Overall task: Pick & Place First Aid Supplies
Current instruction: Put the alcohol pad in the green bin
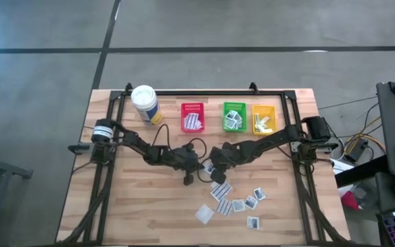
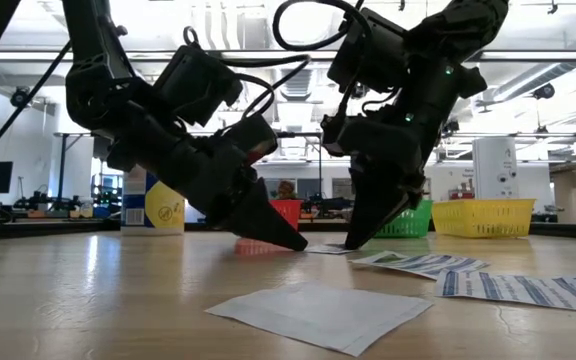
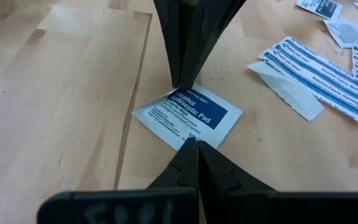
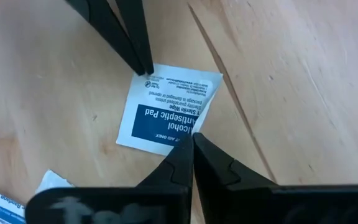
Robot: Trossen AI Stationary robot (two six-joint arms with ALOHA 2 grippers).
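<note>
An alcohol pad packet (image 3: 188,112), white with a dark-blue print, lies flat on the wooden table (image 1: 149,206) near its middle. Both grippers stand over it with their tips toward each other. My left gripper (image 3: 189,140) is shut with its tip on one corner of the packet. My right gripper (image 4: 189,137) is shut at the opposite edge. In the low view the packet (image 2: 328,249) shows as a thin sheet between the left gripper (image 2: 298,245) and the right gripper (image 2: 349,245). More first aid supplies (image 1: 221,191) lie loose toward the near right. My left gripper presses its shut fingertips down on a corner of the packet (image 4: 149,77), slanting down from the table's left. The packet lies flat under them. My right gripper has its fingertips closed together on the packet's opposite edge (image 4: 178,132), at the blue print, coming steeply from above. The tips hide whether paper sits between them.
A red bin (image 1: 193,116), a green bin (image 1: 234,116) and a yellow bin (image 1: 264,118) stand in a row at the far edge, each with packets inside. A white canister (image 1: 145,104) stands left of them. Striped oblong packets (image 3: 316,71) lie close to the grippers.
</note>
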